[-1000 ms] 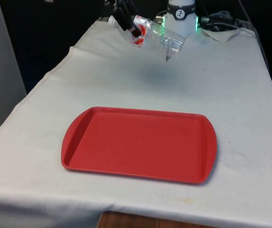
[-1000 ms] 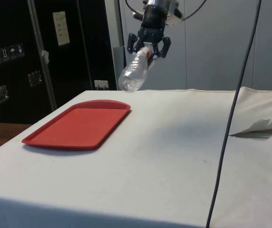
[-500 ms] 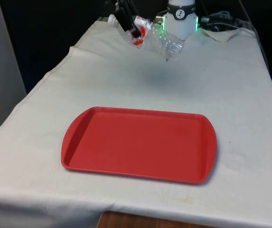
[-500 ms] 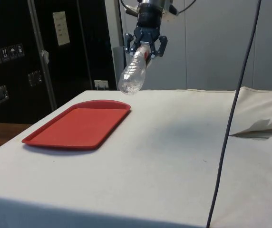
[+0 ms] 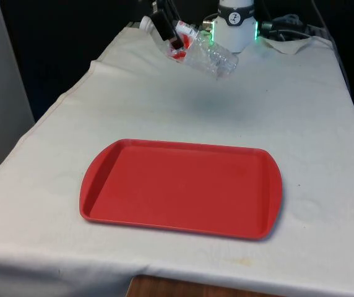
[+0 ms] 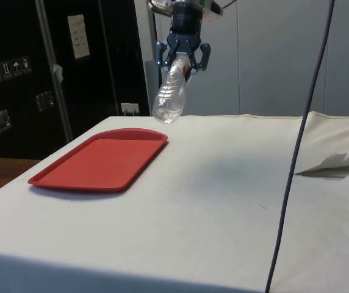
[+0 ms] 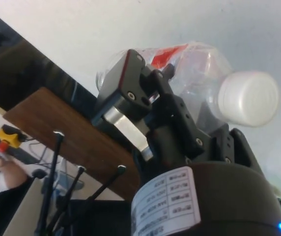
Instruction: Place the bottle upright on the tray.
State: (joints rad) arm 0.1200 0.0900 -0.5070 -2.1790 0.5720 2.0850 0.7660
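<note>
Side view gives us the pincer (image 6: 182, 59) high above the surface (image 6: 223, 183), clenched on the neck end of the bottle (image 6: 169, 97). We see the clear bottle hanging tilted, base downward and leaning toward the tray (image 6: 101, 160), in the air beyond the tray's far edge and touching nothing below. From the front view we find the bottle (image 5: 209, 57) aloft near the surface's far end, well apart from the red tray (image 5: 180, 185), which lies flat nearer the camera. In the wrist view we see the pincer (image 7: 145, 105) gripping the bottle (image 7: 204, 69) just below its white cap (image 7: 248, 98).
</note>
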